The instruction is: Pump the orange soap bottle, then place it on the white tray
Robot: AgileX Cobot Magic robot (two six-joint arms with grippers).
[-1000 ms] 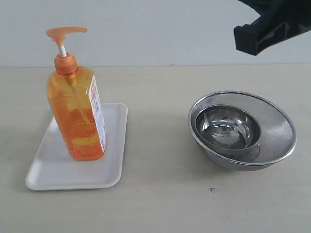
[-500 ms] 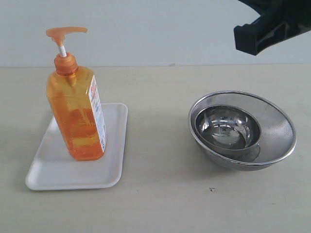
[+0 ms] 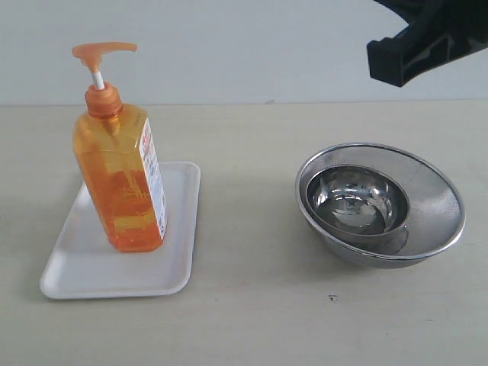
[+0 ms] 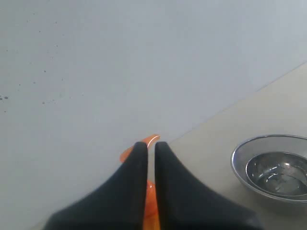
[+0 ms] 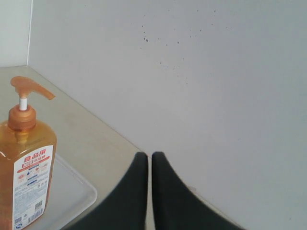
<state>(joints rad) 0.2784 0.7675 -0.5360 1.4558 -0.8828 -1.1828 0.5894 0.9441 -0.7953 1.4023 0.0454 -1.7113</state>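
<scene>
on the left side of the pale table (image 3: 267, 320), the tall see-through orange plastic soap bottle (image 3: 122, 183) with the orange pump head stands upright on the flat rectangular white tray (image 3: 179, 236). so the placing part looks done to me. whether it got pumped, can't tell from this.

long axis is straight up, and the nozzle points right in the exterior view. the left gripper (image 4: 150, 143) has its black fingers pressed together with nothing in them. orange peeks out just past the tips in its wrist view, so i'd call it the nearer arm, though the exterior shot doesn't show it.

the right gripper (image 5: 146, 154) is closed on nothing too. it sits up high, well apart from the bottle, on the side with the round steel mesh bowl (image 3: 438, 194) and the smaller shiny steel bowl (image 3: 354, 202) nested inside. any press on the pump would have to come straight down from above.
</scene>
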